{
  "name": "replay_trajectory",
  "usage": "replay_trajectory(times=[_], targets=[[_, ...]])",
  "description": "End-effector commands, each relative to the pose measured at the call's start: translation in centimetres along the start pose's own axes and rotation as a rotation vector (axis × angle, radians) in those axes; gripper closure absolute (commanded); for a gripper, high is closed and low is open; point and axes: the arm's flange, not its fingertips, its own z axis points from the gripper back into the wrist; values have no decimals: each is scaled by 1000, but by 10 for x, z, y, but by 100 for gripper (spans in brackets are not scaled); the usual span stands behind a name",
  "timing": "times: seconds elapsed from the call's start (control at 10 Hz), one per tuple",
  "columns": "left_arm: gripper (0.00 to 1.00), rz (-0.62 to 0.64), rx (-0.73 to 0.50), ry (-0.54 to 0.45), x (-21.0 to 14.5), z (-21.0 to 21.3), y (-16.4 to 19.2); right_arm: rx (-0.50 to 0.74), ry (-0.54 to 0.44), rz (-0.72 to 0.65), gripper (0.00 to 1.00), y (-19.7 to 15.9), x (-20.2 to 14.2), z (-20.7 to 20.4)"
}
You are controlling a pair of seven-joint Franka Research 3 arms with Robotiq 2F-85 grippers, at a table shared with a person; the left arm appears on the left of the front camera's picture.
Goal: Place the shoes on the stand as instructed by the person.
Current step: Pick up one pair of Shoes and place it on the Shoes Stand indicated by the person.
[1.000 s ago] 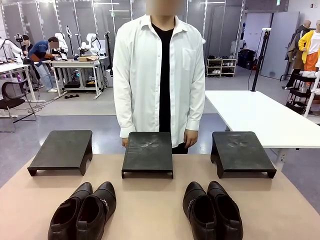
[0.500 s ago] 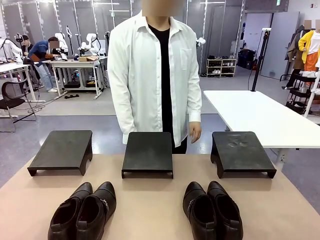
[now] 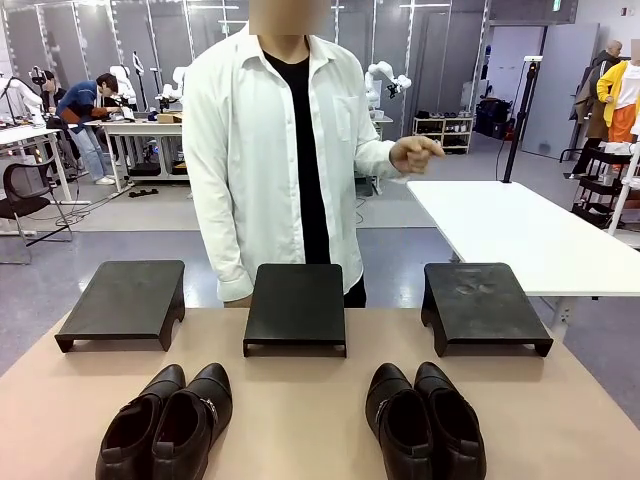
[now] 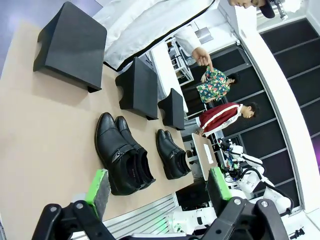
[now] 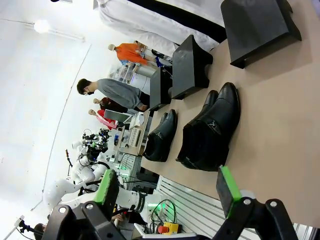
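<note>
Shoe pairs, two, glossy black, stand on the tan table (image 3: 300, 345) at its near side, toes toward the far edge: left pair (image 3: 165, 425) and right pair (image 3: 425, 420), well apart from each other. Three black stands sit in a row beyond them: left stand (image 3: 125, 300), middle stand (image 3: 295, 305), right stand (image 3: 480, 305). The person (image 3: 270, 150) stands behind the middle stand with one hand (image 3: 415, 153) held up at chest height, index finger pointing to the right. Left gripper (image 4: 157, 184): jaws spread wide, grasping nothing, above the near side of the table. Right gripper (image 5: 167, 187): same condition.
</note>
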Motion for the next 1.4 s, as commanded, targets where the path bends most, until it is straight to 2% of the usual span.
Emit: replay_trajectory(times=[0.0,1.0,1.3], targets=[[0,-5,-7,4,0,-1,-1,5,-4,9,0,2,0,1],[0,-5,-7,4,0,-1,-1,-1,2,0,0,0,0,0],[0,-5,-7,4,0,-1,-1,-149,252,32,0,66,27,-56]])
